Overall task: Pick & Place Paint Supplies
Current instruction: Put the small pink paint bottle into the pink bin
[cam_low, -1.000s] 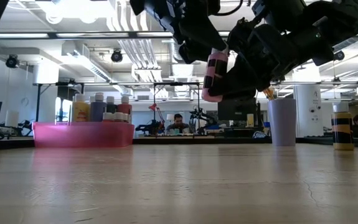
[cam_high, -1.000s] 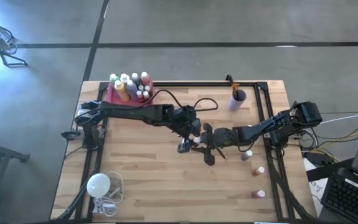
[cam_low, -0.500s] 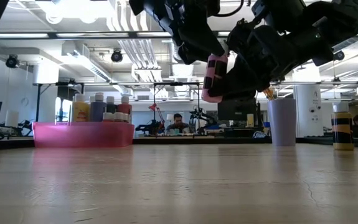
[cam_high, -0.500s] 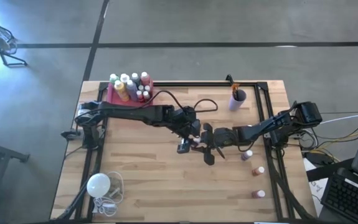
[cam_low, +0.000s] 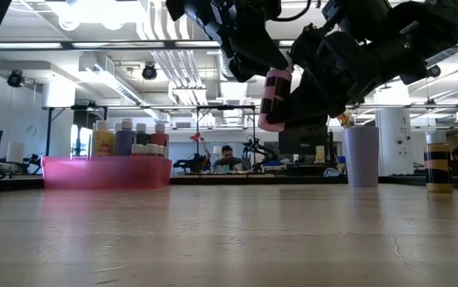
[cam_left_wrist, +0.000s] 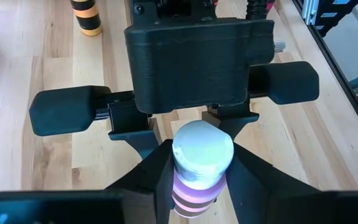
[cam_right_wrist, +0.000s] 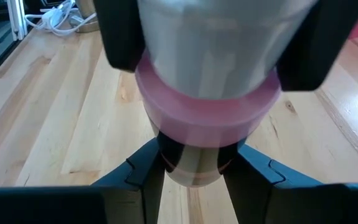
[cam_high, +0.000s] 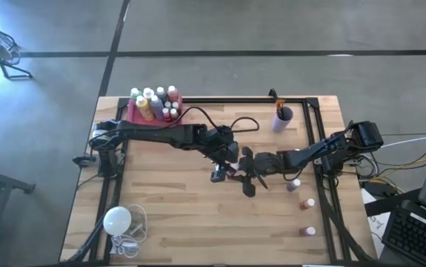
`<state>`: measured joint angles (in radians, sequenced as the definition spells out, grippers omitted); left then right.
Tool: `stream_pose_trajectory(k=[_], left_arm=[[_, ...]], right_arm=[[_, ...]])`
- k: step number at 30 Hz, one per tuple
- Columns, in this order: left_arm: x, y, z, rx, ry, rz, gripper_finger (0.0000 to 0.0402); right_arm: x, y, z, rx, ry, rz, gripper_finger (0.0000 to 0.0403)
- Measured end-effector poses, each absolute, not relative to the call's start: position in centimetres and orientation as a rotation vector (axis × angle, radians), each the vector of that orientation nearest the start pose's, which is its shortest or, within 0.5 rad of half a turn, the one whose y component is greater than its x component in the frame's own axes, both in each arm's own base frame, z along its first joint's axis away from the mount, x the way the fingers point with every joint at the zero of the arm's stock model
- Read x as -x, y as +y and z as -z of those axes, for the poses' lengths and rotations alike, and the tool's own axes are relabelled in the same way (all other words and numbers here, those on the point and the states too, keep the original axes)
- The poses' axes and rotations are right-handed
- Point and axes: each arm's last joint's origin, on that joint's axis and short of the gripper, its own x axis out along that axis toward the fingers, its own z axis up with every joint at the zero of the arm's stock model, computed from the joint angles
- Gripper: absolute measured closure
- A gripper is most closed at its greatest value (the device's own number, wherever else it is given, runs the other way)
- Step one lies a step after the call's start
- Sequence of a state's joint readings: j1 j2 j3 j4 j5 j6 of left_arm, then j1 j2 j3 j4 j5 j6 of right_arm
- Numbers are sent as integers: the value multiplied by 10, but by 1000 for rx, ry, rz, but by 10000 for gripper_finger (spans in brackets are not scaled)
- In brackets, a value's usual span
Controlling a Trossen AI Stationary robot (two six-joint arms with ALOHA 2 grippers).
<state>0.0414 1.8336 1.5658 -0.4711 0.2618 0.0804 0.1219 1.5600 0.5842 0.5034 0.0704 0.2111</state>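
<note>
Met in mid-air near table centre for a handover: pink bottle [cam_low: 275, 99] pinched between right gripper [cam_high: 244, 172] fingers low on its body, white cap end pinched too by left gripper [cam_high: 224, 165], so both clamped on 1 bottle, presumably to pass it toward the pink tray [cam_high: 137, 113] at 11 o'clock, where other bottles stood; 3 small bottles [cam_high: 307, 202] waited at 4 o'clock. No readable label or writing anywhere.
</note>
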Motion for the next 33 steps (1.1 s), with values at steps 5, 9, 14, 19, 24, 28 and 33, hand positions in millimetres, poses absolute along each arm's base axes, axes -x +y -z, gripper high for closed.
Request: stream_pose_trajectory(k=[5,9,14,19,24,28,33], left_arm=[[-411,10,-288,37,721,242,278],[-411,10,-288,38,724,242,278],[-410,9,-287,49,739,238,278],[-407,12,-290,27,760,134,279],[-393,17,-297,-10,804,-37,279],[-374,20,-301,-20,817,-186,279],[-342,22,-305,-8,782,-338,279]], right_arm=[[-288,33,-154,-175,473,2,251],[-288,33,-154,-175,473,2,233],[-288,33,-154,-175,474,1,205],[-286,33,-150,-181,516,12,172],[-282,33,-144,-220,579,32,140],[-280,30,-141,-210,583,94,123],[-279,27,-141,-199,560,201,109]])
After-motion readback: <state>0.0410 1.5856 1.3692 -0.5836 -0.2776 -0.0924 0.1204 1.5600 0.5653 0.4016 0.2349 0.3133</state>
